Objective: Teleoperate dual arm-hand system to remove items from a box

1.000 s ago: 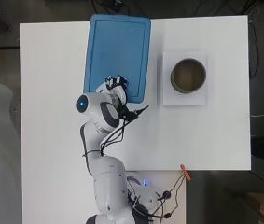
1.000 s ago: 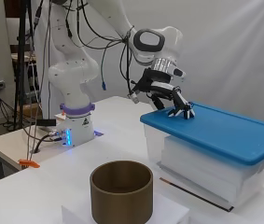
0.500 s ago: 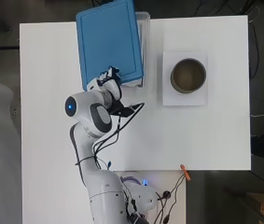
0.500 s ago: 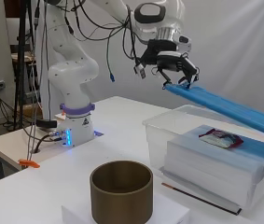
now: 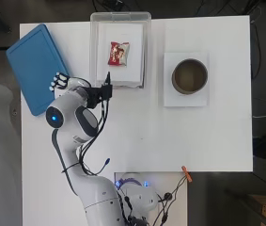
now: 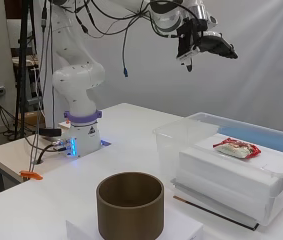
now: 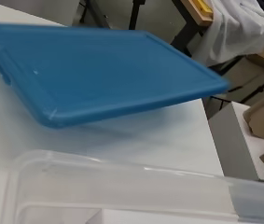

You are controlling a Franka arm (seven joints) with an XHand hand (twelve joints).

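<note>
The clear plastic box [image 5: 93, 47] stands uncovered at the table's far middle. Inside it a red snack packet [image 5: 118, 53] lies on a white block [image 5: 133, 70]. The blue lid [image 5: 36, 68] lies tilted to the left of the box, its corner past the table's left edge. In the side view the lid [image 6: 266, 139] shows low behind the box [image 6: 181, 145], with the packet [image 6: 236, 148] on top of the block. My hand [image 6: 208, 45] hangs high above the table with fingers stretched out and nothing in them. From overhead the hand [image 5: 59, 81] is beside the lid's near right edge. The wrist view shows the lid [image 7: 99, 74] just over the table beyond the box rim [image 7: 122, 175].
A brown round container [image 5: 189, 76] stands on a white square base [image 5: 170, 96] to the right of the box. An orange clip [image 5: 185, 172] lies at the table's near edge. Beyond the table in the wrist view are stands and cardboard boxes [image 7: 262, 116].
The hand carried the blue lid off the box to the left and let it go. The box is uncovered and the packet shows. The hand has risen clear of the lid.
</note>
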